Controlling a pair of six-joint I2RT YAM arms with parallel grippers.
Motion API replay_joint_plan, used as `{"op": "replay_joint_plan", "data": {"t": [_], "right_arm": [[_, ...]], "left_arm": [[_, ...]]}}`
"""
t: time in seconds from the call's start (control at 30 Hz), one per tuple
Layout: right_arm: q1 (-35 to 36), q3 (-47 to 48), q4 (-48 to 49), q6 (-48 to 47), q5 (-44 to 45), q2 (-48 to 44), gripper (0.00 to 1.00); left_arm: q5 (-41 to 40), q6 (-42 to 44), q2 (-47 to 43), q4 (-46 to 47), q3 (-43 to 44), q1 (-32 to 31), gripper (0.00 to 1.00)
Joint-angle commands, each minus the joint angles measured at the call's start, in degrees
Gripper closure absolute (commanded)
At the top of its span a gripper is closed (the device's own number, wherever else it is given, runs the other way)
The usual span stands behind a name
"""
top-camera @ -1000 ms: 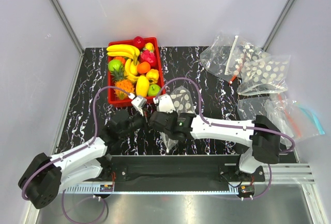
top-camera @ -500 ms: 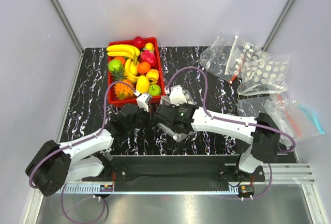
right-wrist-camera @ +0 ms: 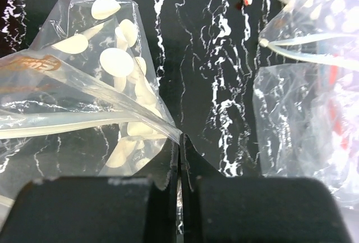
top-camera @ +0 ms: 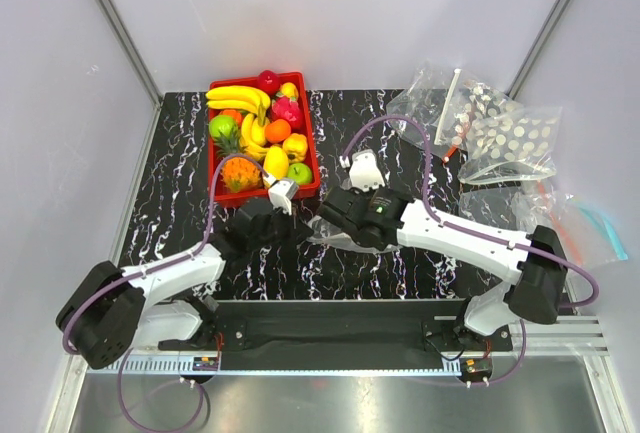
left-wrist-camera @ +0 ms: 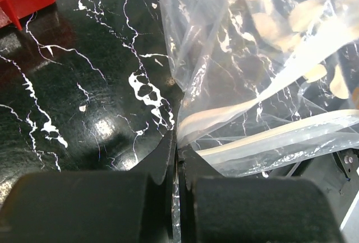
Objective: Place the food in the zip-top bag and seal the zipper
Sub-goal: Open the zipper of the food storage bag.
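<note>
The dotted zip-top bag [top-camera: 333,241] hangs crumpled between my two grippers, mostly hidden under the right arm. My left gripper [top-camera: 297,221] is shut on one corner of the bag [left-wrist-camera: 235,58] at its mouth; the white zipper [left-wrist-camera: 269,136] runs off to the right. My right gripper [top-camera: 326,215] is shut on the other corner of the bag [right-wrist-camera: 112,69], with the zipper [right-wrist-camera: 73,126] running left. The food lies in the red tray [top-camera: 312,168]: bananas [top-camera: 238,97], a green apple [top-camera: 298,173] and a yellow fruit [top-camera: 275,165].
The tray also holds an orange pineapple [top-camera: 238,171] and red and pink fruits [top-camera: 286,110]. Several more clear bags [top-camera: 490,133] are piled at the back right, and a blue-edged one [top-camera: 595,225] lies at the right edge. Other bags show in the right wrist view [right-wrist-camera: 303,114].
The right gripper has moved right and back, away from the left one. The bag, earlier spread in front with its dots showing, is now pulled low and crumpled between the grippers.
</note>
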Motion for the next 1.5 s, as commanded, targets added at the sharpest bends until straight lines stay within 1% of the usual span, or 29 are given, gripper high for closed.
{"op": "replay_joint_plan", "data": {"t": [0.0,0.1,0.23,0.27,0.3,0.37,0.4,0.43,0.5,0.53,0.6,0.67,0.73,0.77,0.8,0.83,0.87,0.9,0.97,1.0,1.03,1.07,1.1,1.17,1.23,1.3,1.47], "right_arm": [[-0.25,3.98,-1.25,-4.01,5.64,-0.44,1.0],[0.36,6.01,1.55,-9.44,3.63,0.7,1.0],[0.62,7.23,4.72,-12.54,-0.06,2.64,1.0],[0.54,7.68,5.08,-12.89,-0.77,3.16,1.0],[0.45,8.03,4.82,-12.89,-1.82,4.39,1.0],[0.01,9.17,3.77,-12.2,-3.05,6.59,1.0],[-0.16,9.7,3.15,-11.84,-4.28,7.38,1.0],[-0.51,10.4,2.54,-11.58,-4.81,8.26,1.0],[-0.69,10.84,0.78,-10.18,-5.25,10.2,1.0],[-0.87,11.02,0.34,-9.73,-5.87,10.64,1.0],[-1.92,10.93,-0.19,-9.38,-7.62,11.08,1.0],[-3.15,11.19,-0.37,-9.03,-8.59,10.47,1.0],[-3.94,11.46,-1.07,-9.03,-9.65,9.77,1.0],[-4.55,11.63,-1.33,-8.59,-9.82,9.24,1.0],[-4.82,11.63,-1.6,-8.41,-10.35,8.8,1.0],[-5.09,11.63,-1.77,-8.41,-10.7,8.45,1.0],[-5.44,11.63,-1.95,-8.41,-11.05,7.83,1.0],[-5.53,11.63,-2.13,-8.33,-11.4,7.57,1.0],[-5.62,11.55,-2.3,-8.24,-11.67,6.78,1.0],[-5.7,11.55,-2.3,-8.24,-11.85,6.6,1.0],[-5.7,11.46,-2.39,-8.32,-11.93,6.34,1.0],[-5.79,11.37,-2.3,-8.32,-12.02,5.81,1.0],[-5.79,11.28,-2.3,-8.24,-12.28,5.46,1.0],[-5.7,10.84,-1.87,-8.15,-12.64,4.58,1.0],[-5.79,10.32,-1.78,-7.97,-13.34,3.7,1.0],[-5.88,9.97,-1.6,-7.71,-14.04,3.08,1.0],[-5.88,8.03,-0.72,-7.62,-15.71,0.45,1.0]], "left_arm": [[-1.39,1.45,1.04,0.04,2.54,-0.15,1.0],[-1.12,1.71,0.96,0.12,2.8,-0.24,1.0],[-0.42,2.5,0.43,-0.05,2.89,-0.5,0.99],[-0.42,2.51,0.26,-0.31,2.98,-0.59,0.95],[-0.33,2.59,0.08,-0.58,3.07,-0.59,0.83],[-0.68,3.03,-1.5,-0.67,2.63,-0.68,0.7],[-1.72,3.03,-2.2,-0.93,2.19,-0.68,0.54],[-2.26,3.56,-3.95,-1.19,1.93,-0.68,0.46],[-3.05,4.26,-5.89,-2.24,1.4,-0.68,0.37],[-4.71,4.52,-8.25,-3.12,1.4,-0.68,0.32],[-6.73,4.44,-10.81,-6.1,1.49,-0.6,0.29],[-9.55,4.09,-15.37,-9.17,1.84,-0.68,0.24],[-14.9,2.87,-19.33,-12.08,3.23,-0.59,0.19],[-17.18,2.42,-20.21,-15.83,3.94,-0.51,0.16],[-21.73,1.81,-21.27,-17.79,4.9,-0.42,0.13],[-23.86,0.93,-21.45,-19.37,6.83,-0.42,0.11],[-25.89,0.49,-21.45,-21.82,7.54,-0.33,0.06],[-28.86,0.05,-20.93,-22.54,8.42,0.1,0.04],[-30.38,-0.13,-19.44,-23.51,10.7,0.72,0.01],[-31.61,-0.04,-17.0,-23.95,11.76,1.59,0.01],[-31.71,0.39,-15.49,-24.39,12.81,2.12,0.01],[-31.79,0.74,-13.74,-25.35,15.78,2.65,0.01],[-32.4,1.01,-9.98,-25.89,17.29,3.7,0.01],[-32.58,2.33,-6.09,-26.5,21.58,4.67,0.03],[-32.15,4.25,-0.29,-25.98,24.24,5.82,0.04],[-32.67,5.83,4.79,-26.33,28.44,7.04,0.04],[-32.15,7.6,13.51,-27.21,34.35,9.86,0.02]]}}
